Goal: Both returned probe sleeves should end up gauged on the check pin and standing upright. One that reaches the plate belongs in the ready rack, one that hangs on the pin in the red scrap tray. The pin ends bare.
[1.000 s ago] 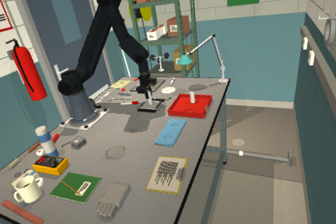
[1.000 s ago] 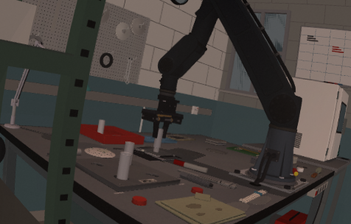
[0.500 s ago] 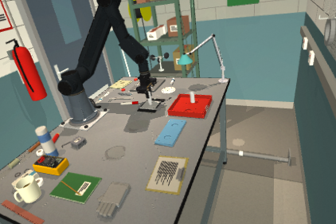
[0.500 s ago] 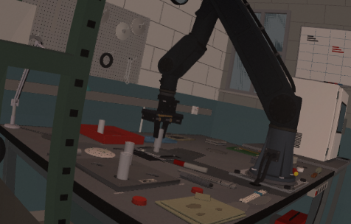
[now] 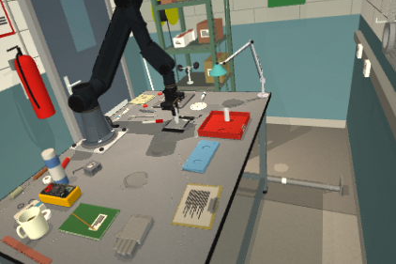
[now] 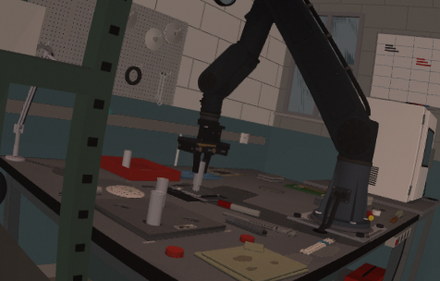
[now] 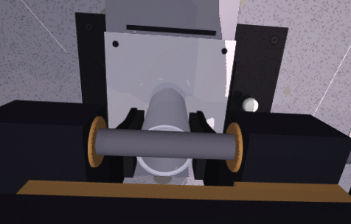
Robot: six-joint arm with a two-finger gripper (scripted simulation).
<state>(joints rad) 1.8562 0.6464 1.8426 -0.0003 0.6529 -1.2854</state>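
Note:
Mid-bench, a dark gauge plate (image 5: 176,126) carries the check pin, and a pale grey probe sleeve (image 6: 197,179) (image 5: 176,119) (image 7: 165,136) stands upright over it, hiding the pin. A second sleeve (image 5: 226,115) (image 6: 126,159) stands upright in the red scrap tray (image 5: 224,125) (image 6: 139,168). The blue ready rack (image 5: 201,155) lies flat nearer the front edge, with two round holes. On a dark plate at the back, two more grey cylinders (image 6: 156,207) stand upright. My gripper (image 5: 174,113) (image 6: 199,170) (image 7: 165,127) reaches straight down over the gauge plate and grips the probe sleeve on the pin.
The bench's right edge runs just past the red tray. A desk lamp (image 5: 244,63) stands at the far corner, green shelving (image 5: 192,23) behind. Pens, red caps and a perforated disc (image 5: 198,106) lie around the gauge plate; a clipboard (image 5: 197,204), mug and multimeter occupy the front.

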